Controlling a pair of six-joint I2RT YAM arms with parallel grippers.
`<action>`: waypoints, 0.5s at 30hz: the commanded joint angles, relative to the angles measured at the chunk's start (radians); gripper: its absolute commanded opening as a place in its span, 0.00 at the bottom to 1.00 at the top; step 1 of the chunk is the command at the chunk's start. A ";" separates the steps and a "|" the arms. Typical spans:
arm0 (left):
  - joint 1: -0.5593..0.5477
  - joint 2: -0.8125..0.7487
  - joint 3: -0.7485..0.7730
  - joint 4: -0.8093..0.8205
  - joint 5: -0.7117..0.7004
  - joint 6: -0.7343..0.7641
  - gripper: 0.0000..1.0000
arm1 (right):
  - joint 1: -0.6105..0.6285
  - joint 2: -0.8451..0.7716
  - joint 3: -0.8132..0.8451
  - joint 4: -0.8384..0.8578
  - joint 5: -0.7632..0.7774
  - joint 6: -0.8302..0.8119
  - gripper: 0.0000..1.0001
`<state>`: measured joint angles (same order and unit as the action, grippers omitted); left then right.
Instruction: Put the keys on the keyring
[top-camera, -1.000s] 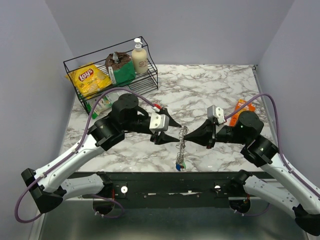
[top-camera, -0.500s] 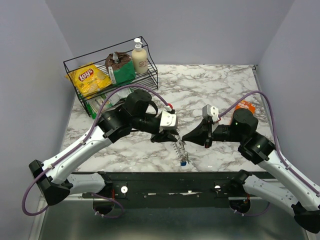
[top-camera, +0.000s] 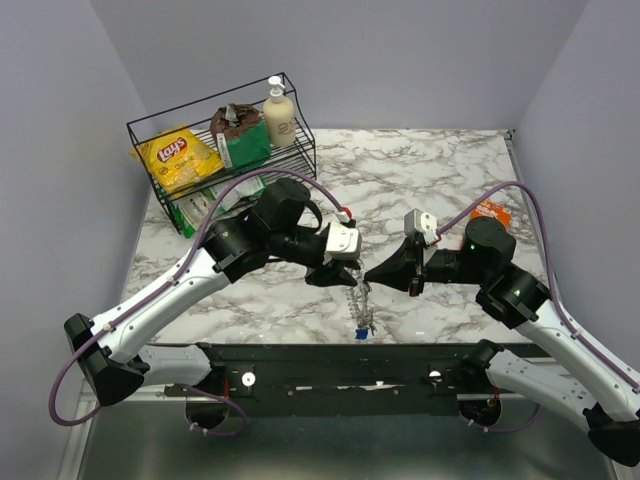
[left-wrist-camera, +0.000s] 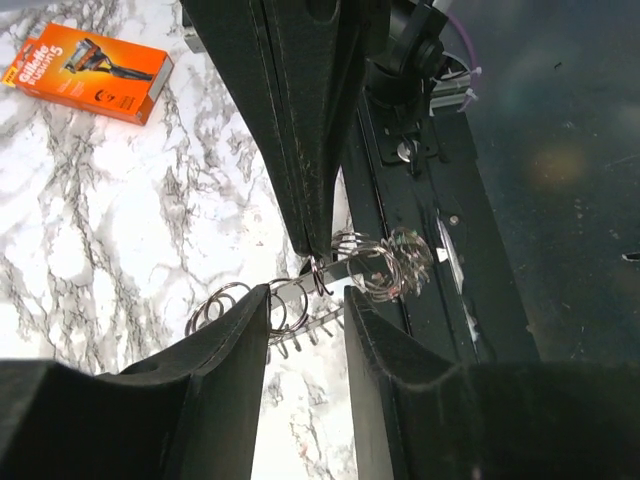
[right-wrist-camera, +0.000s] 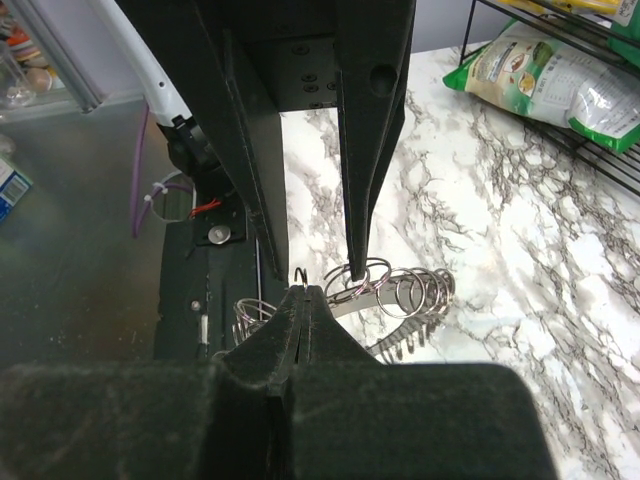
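Left fingers (left-wrist-camera: 235, 335) stand a little apart, and the flat strip of the keyring (top-camera: 357, 303) bridges the narrow gap between them just beyond their tips, but they do not grip it. Right fingers (right-wrist-camera: 285, 345) are pressed flat together, with no gap, and their shared tip sits right at one of the keyring's wire loops. I cannot tell whether that wire is caught between them.

From above, the two arms meet tip to tip over the front middle of the marble surface (top-camera: 430, 170). The keyring looks like a thin, stretched-out run of silvery loops. Its long axis runs from the meeting fingers toward the near edge, leaning slightly to the right. The upper end is at the left fingers and the lower end reaches the front edge of the surface. The keys (top-camera: 361, 333) are bunched there, and only a blue head can be made out.

In the left wrist view the same axis runs crosswise just beyond the fingers, with wire loops fanning out at both ends and a toothed coil underneath. An orange razor box (left-wrist-camera: 88, 72) lies flat well beyond it. A wire rack (top-camera: 200, 130) stands at the far left.
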<state>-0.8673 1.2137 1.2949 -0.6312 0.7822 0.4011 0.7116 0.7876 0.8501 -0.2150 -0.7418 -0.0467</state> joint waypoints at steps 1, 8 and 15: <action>-0.006 -0.016 0.032 -0.001 0.037 0.013 0.45 | 0.002 -0.004 0.035 0.016 -0.005 -0.008 0.01; -0.010 0.012 0.040 0.002 0.045 0.002 0.36 | 0.002 -0.010 0.035 0.017 0.001 -0.009 0.01; -0.024 0.029 0.034 0.033 0.054 -0.018 0.33 | 0.002 -0.010 0.030 0.019 0.001 -0.008 0.01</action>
<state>-0.8753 1.2343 1.3067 -0.6281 0.8017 0.3988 0.7116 0.7872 0.8501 -0.2184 -0.7418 -0.0467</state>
